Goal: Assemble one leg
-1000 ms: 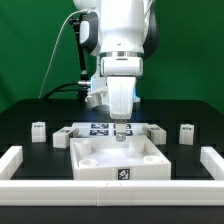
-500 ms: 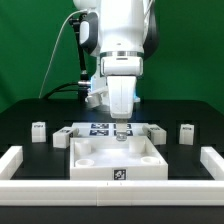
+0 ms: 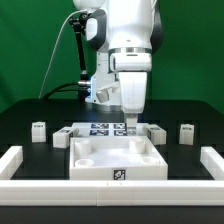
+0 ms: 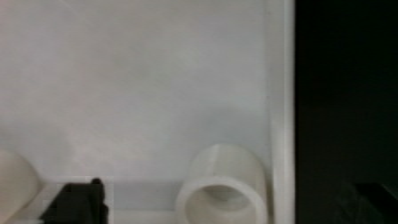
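Several legs stand on the black table: one at the far left (image 3: 38, 131), one beside the tray's left rear corner (image 3: 63, 139), one by its right rear corner (image 3: 156, 132), and one further right (image 3: 186, 132). The large white square tray-like part (image 3: 90, 168) lies at the front centre with round sockets in its corners. My gripper (image 3: 133, 124) hangs over the tray's rear right area, open and empty. In the wrist view the gripper (image 4: 217, 206) is above a round socket (image 4: 224, 190) near the tray's edge. One dark finger (image 4: 75, 202) shows; the other is lost against the dark table.
The marker board (image 3: 98, 127) lies behind the tray, under the arm. Long white rails run along the exterior view's left (image 3: 10, 160), right (image 3: 213, 160) and front (image 3: 60, 196). A green backdrop and a black cable stand behind the arm.
My gripper has moved toward the exterior view's right and slightly up, from the tray's rear middle to its rear right corner. The legs have not moved, but the tray has shifted slightly left.
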